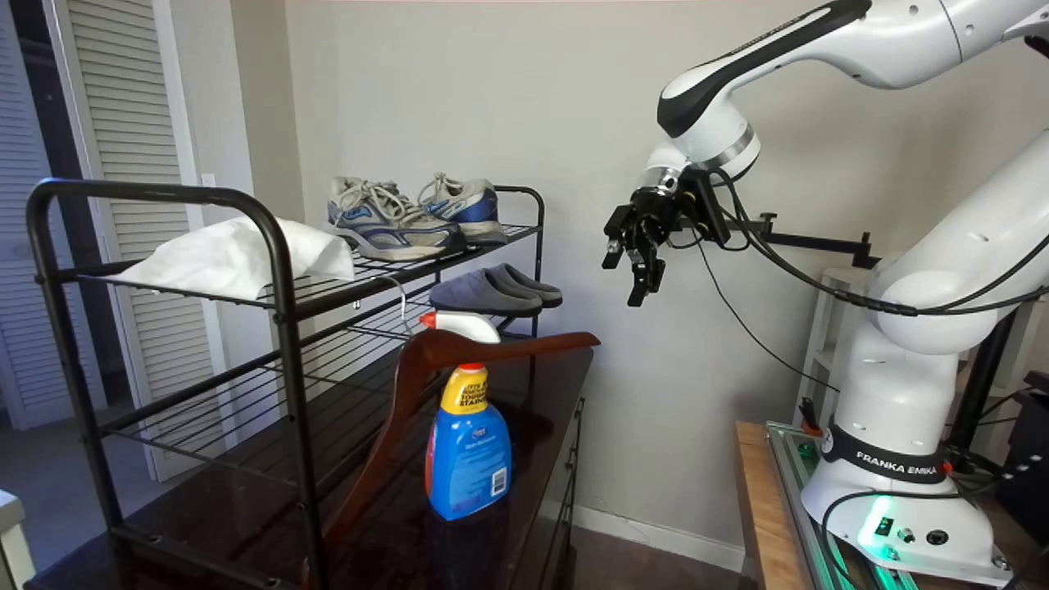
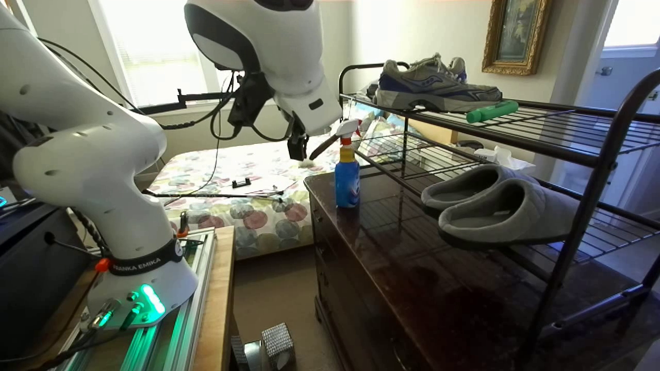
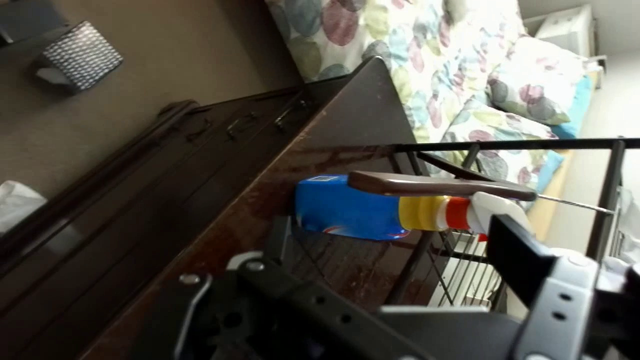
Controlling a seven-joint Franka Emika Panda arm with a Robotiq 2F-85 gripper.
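Spray bottle on dresser, hanger hanging from rack, sneakers on top shelf, slippers below

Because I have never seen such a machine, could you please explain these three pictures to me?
The white machine is a robot arm, ending in a black end effector that grasps things. Two pictures are taken from outside the robot; one is from its wrist, looking past the fingers. On the dark dresser stand a blue spray bottle and a metal rack; a brown hanger hangs from the rack, which also carries sneakers and slippers. Nothing is held: the fingers stand apart.
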